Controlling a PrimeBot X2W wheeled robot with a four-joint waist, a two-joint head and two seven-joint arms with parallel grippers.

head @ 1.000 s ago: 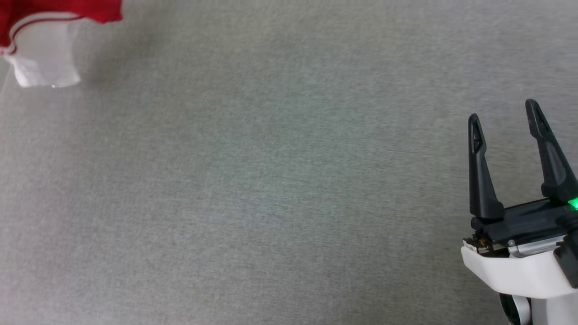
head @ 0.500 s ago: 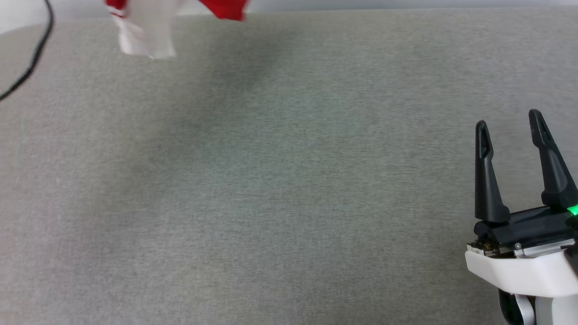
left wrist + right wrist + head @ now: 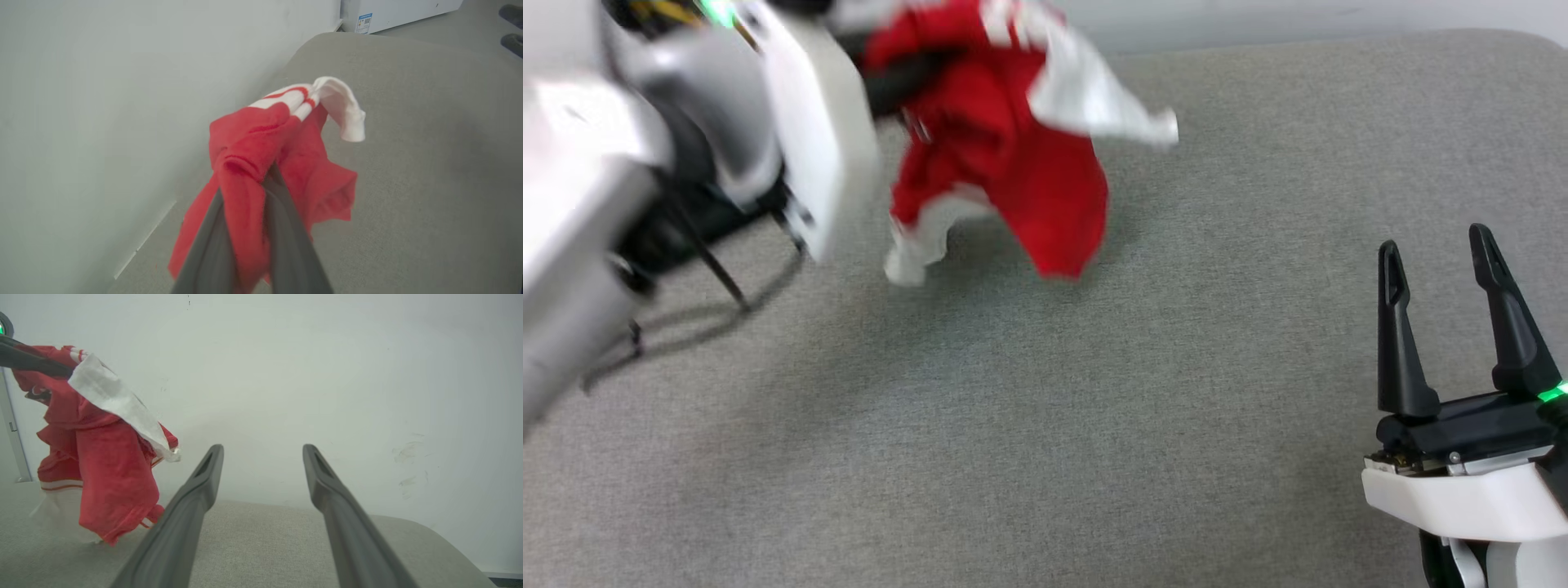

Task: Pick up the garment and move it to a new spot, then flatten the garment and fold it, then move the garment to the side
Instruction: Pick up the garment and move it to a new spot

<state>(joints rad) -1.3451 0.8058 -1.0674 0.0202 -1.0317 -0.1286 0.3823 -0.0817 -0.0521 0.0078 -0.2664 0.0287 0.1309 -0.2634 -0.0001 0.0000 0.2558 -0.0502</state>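
Grey fabric surface [image 3: 1094,425]: garment [image 3: 1005,171] pinched by left gripper [image 3: 267,179] near far edge; right gripper [image 3: 1433,245] spread, near-right corner; bare cloth between.

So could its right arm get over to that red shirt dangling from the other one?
Probably yes. The right end effector stands open, with only bare grey surface between it and the garment, which hangs from the shut left end effector. Whether the arm stretches that far is unclear.

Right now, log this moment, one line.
left gripper: shut on red jersey | right gripper: open, empty | red jersey: bunched, hanging
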